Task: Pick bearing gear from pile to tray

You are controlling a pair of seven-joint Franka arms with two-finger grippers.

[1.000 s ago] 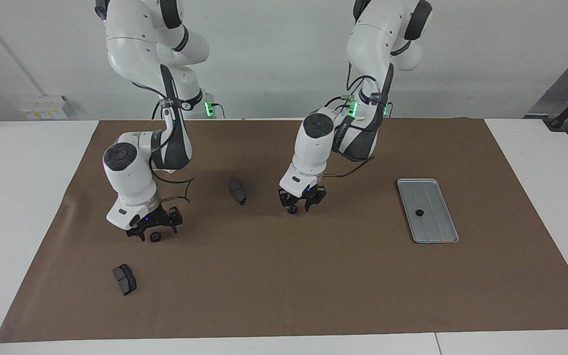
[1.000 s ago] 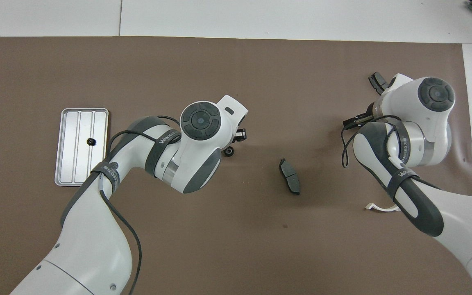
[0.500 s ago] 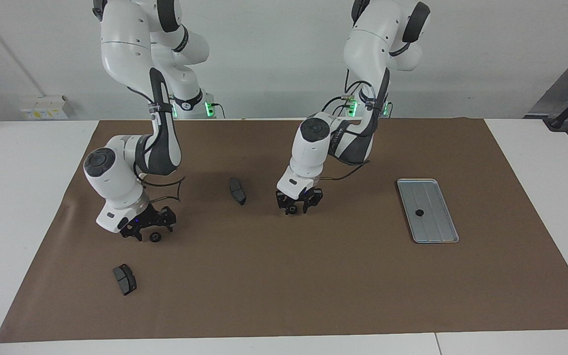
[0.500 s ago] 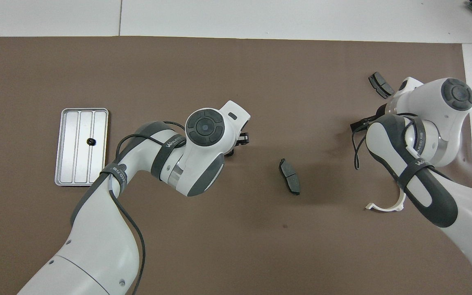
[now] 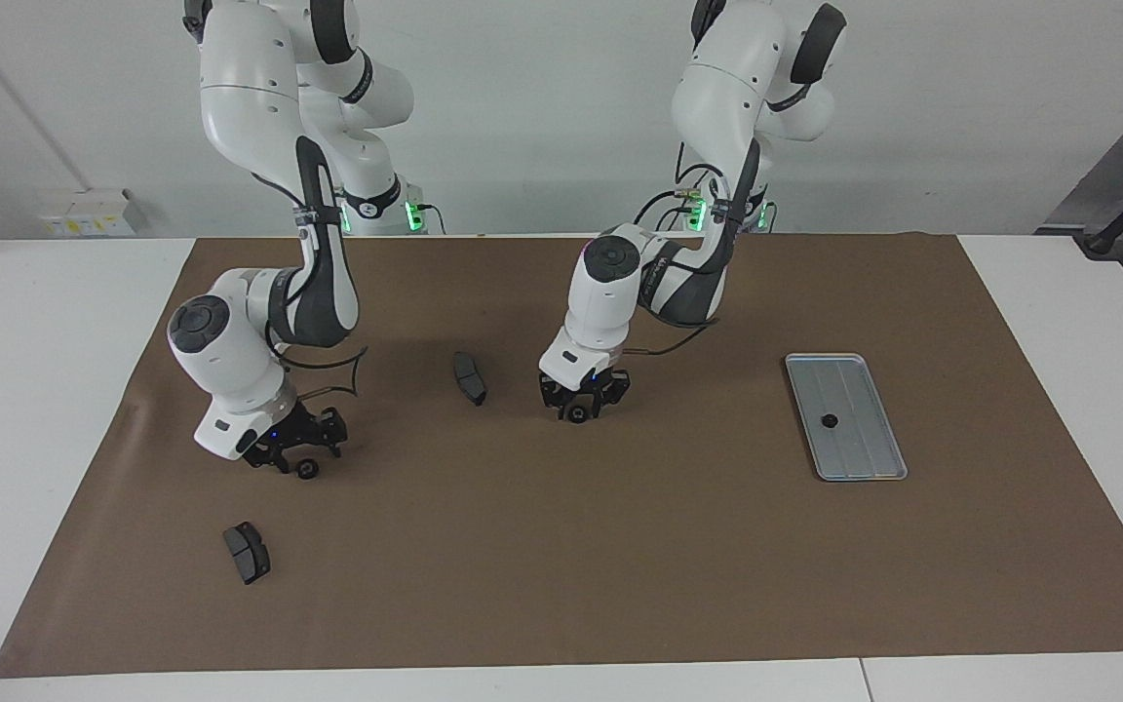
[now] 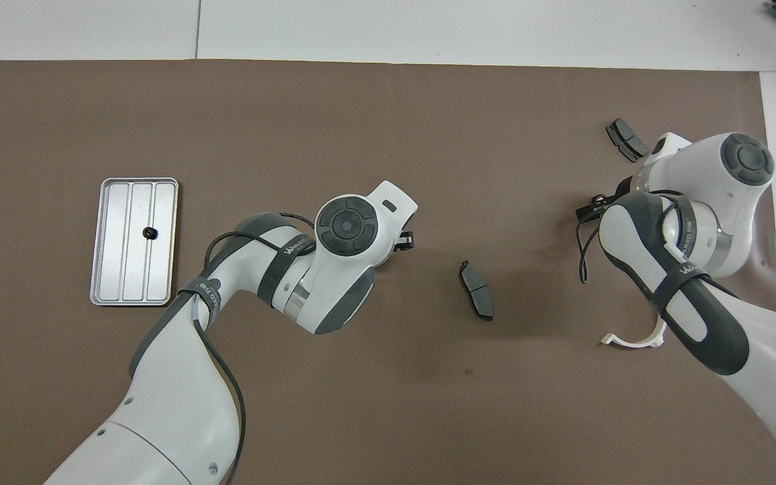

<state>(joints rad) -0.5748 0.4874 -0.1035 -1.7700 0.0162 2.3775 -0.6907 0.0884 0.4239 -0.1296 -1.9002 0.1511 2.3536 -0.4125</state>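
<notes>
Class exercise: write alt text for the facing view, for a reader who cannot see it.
Two white robot arms reach down to a brown mat: the left gripper is at a black ring, the right gripper beside another ring. A silver tray holds one ring.

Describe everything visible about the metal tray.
The tray is a flat, silver-grey rectangle that looks like metal, with rounded corners, a low rim and lengthwise ridges dividing it into strips. It lies flat on the brown mat toward the left arm's end of the table. One small black ring sits in it, near the middle. Neither arm touches it, and no other part lies beside it.
</notes>
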